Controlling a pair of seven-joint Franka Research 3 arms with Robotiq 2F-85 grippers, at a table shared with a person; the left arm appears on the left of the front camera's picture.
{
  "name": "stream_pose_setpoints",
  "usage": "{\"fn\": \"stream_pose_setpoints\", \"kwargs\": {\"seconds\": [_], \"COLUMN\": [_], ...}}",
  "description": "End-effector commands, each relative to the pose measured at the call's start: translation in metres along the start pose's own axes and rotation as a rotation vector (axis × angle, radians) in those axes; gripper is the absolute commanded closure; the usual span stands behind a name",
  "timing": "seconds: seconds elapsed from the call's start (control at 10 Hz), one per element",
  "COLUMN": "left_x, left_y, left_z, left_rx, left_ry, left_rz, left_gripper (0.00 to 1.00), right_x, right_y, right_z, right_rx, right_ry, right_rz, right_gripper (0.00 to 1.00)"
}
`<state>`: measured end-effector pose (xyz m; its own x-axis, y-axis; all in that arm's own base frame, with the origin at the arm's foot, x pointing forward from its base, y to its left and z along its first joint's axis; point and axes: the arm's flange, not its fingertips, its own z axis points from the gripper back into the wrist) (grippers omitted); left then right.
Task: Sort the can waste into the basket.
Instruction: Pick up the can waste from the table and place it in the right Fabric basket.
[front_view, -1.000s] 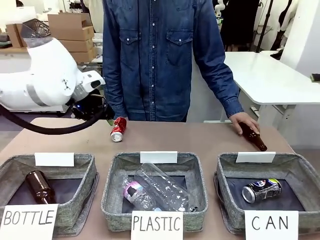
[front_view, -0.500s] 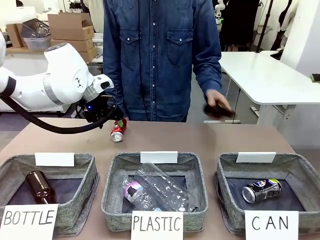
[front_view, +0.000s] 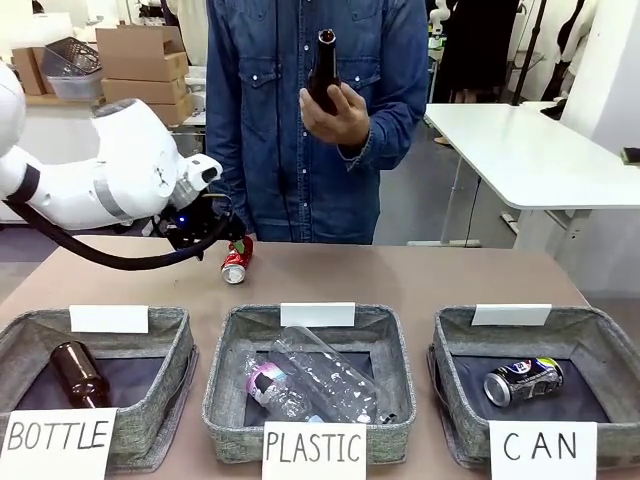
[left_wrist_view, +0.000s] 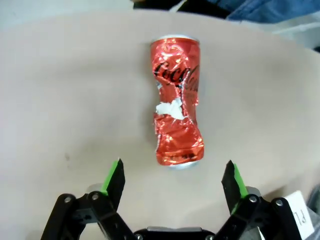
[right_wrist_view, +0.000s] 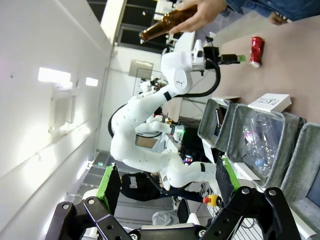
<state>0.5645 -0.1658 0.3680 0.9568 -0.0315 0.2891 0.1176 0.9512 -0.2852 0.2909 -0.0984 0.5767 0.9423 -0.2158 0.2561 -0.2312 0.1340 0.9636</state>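
- Since a second ago, the person's hand (front_view: 340, 115) lifts the brown bottle (front_view: 322, 70) off the table to chest height, and the left arm swings in toward the red can (left_wrist_view: 176, 102).
- Done, by my reckoning about half: the dark blue can (front_view: 523, 381) lies inside the basket (front_view: 455, 335) signed "CAN".
- Left to do: the crumpled red can lies on its side on the bare table near the person, well apart from that basket.
- Left gripper (left_wrist_view: 174, 174): jaws spread wide just short of the red can's near end, pinching nothing and not yet touching it.
- Right gripper (right_wrist_view: 165, 185): also spread wide, empty, pointed away from the table.
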Motion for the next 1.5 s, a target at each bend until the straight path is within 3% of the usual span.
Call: {"fn": "stream_pose_setpoints", "kwargs": {"seconds": [0.0, 0.2, 0.7, 0.9, 1.4], "left_x": [0.004, -0.023, -0.128, -0.144, -0.143], "left_y": [0.073, 0.161, 0.274, 0.304, 0.306], "left_z": [0.07, 0.158, 0.301, 0.325, 0.324], "left_rx": [-0.152, -0.204, -0.428, -0.532, -0.549], "left_ry": [0.053, -0.029, -0.072, -0.081, -0.081], "left_rz": [0.034, 0.175, 0.308, 0.37, 0.367], "left_gripper": [0.0, 0.0, 0.0, 0.0, 0.0], "right_x": [0.001, 0.001, 0.001, 0.001, 0.001], "right_y": [0.0, 0.0, 0.0, 0.0, 0.0], "right_z": [0.001, 0.001, 0.001, 0.001, 0.001], "right_rx": [0.001, 0.001, 0.001, 0.001, 0.001], "right_ry": [0.007, 0.007, 0.007, 0.007, 0.007], "right_rz": [0.025, 0.025, 0.025, 0.025, 0.025], "right_gripper": [0.0, 0.0, 0.0, 0.0, 0.0]}}
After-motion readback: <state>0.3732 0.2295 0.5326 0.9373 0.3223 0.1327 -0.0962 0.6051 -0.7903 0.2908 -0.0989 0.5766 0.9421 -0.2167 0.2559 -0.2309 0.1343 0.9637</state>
